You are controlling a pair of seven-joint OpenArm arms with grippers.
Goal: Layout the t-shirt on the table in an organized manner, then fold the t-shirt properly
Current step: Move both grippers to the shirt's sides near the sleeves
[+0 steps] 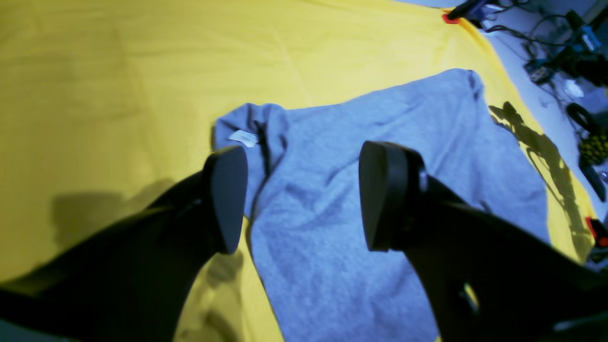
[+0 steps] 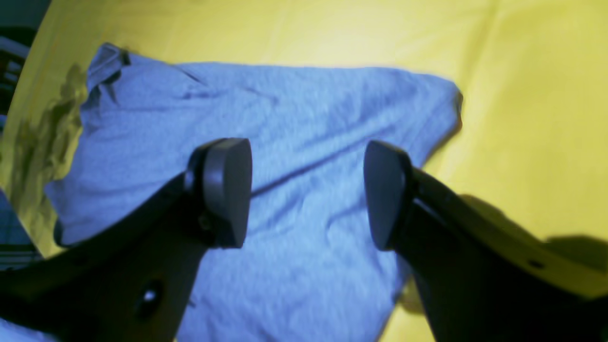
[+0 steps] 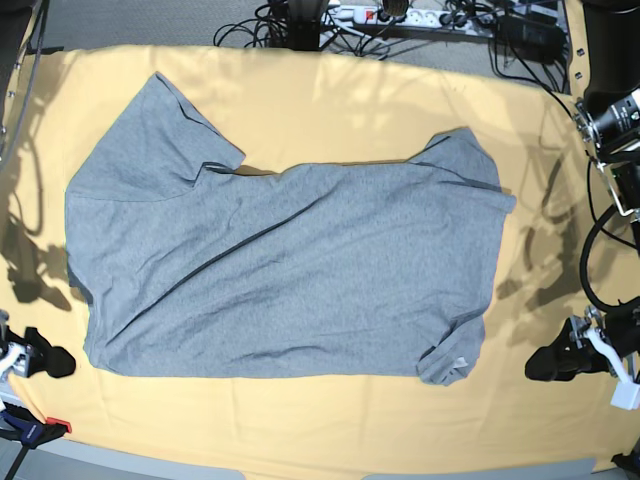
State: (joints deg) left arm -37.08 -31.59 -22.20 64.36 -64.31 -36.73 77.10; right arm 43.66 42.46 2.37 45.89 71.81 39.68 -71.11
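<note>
We hold both end effectors wide and empty: left end effector [image 1: 304, 197], right end effector [image 2: 306, 192]. Next we should flatten the t-shirt [image 3: 290, 270], starting with the folded sleeve toward the table's [image 3: 330, 100] far-left corner.

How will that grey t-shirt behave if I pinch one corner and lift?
The t-shirt will probably drape and sag, not hold shape: it lies limp with soft creases. It looks thin and light, so likely easy to lift. It may drag or bunch on the table cloth, since one sleeve is already folded over.
</note>
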